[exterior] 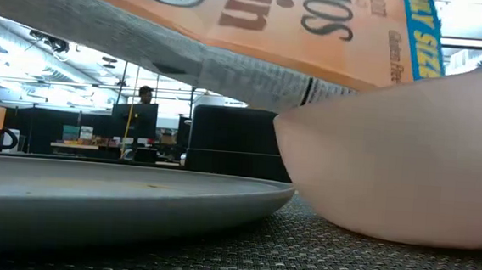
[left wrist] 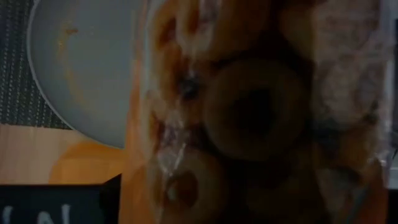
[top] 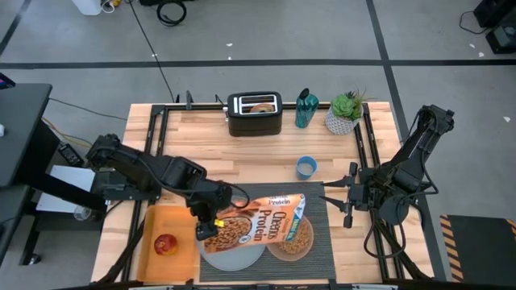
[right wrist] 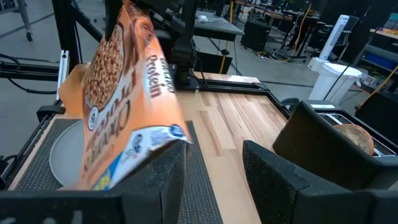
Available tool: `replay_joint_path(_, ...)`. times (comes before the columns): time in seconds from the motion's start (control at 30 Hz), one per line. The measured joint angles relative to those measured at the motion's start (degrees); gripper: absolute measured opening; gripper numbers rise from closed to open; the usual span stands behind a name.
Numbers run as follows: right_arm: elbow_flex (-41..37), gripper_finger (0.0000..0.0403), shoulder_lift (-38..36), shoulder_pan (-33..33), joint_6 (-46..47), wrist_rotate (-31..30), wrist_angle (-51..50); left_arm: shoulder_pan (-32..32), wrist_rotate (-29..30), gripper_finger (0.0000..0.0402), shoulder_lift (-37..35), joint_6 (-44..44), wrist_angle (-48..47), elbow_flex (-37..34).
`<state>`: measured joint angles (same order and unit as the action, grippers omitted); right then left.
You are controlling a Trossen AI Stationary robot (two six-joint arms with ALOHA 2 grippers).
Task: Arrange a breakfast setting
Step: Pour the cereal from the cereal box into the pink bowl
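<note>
My left gripper point(top: 211, 228) holds an orange cereal bag point(top: 260, 221), which lies tilted above the pale grey plate point(top: 234, 258) with its mouth end over the pink bowl point(top: 292, 242). Tan cereal point(top: 297, 238) lies in the bowl. Plate and bowl rest on the dark ribbed placemat point(top: 322, 242); the low view shows the bag point(exterior: 274, 27) above the plate point(exterior: 118, 186) and the bowl point(exterior: 410, 155). The red apple point(top: 166, 245) lies on the orange tray. The bagel point(top: 261, 105) sticks up from the toaster. My right gripper point(right wrist: 214, 186) is open and empty at the placemat's right edge. No spoon shows. My left gripper holds the cereal bag at its closed end point(top: 222, 229), the end away from the bowl, coming from the table's left. The bag is lifted clear of the plate and slopes toward the bowl. In the left wrist view the bag point(left wrist: 249, 118) fills most of the picture and hides the fingers.
The orange tray point(top: 153, 229) lies left of the placemat. A black toaster point(top: 255, 115), a teal bottle point(top: 304, 109) and a potted plant point(top: 345, 113) stand along the far edge. A small blue cup point(top: 305, 167) stands behind the placemat. A person shows far off in the room point(exterior: 145, 94).
</note>
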<state>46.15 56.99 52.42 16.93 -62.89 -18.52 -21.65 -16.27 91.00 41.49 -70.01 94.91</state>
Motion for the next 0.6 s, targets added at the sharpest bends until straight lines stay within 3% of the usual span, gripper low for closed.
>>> replay_joint_path(0.6, 0.0, 0.0167, 0.0, 0.0, -0.59, -0.19, 0.9, -0.6, 2.76, 0.0196, -2.96, -0.67, 0.15, -0.02)
